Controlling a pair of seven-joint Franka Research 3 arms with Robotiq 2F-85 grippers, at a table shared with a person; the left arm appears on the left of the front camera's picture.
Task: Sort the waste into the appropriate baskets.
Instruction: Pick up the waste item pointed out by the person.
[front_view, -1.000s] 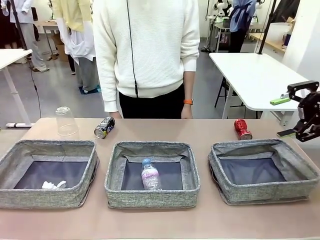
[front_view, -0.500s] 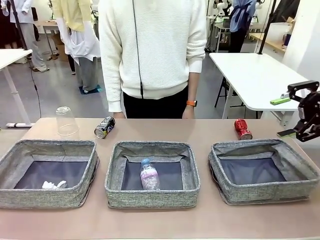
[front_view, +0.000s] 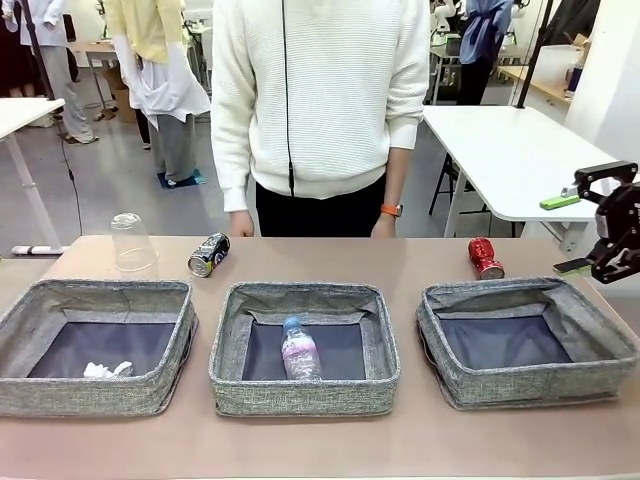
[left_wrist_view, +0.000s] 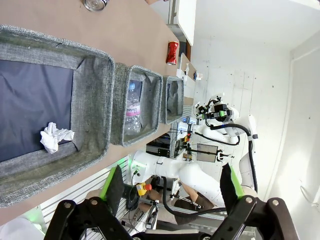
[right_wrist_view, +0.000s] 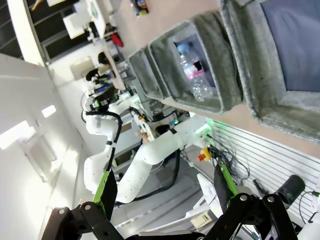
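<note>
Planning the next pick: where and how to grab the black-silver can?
Likely mid-body of the black-silver can, from straight above. It lies on its side on the table, one round end turned toward the front left, so set the jaws across its curved sides, square to its long axis.

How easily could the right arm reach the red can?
Probably yes: the open right gripper hangs near the red can, lying on bare table behind a grey woven basket, nothing between them.

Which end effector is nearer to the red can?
Right. The right end effector hovers just right of the red can; the left end effector is far away, beyond the left basket.
</note>
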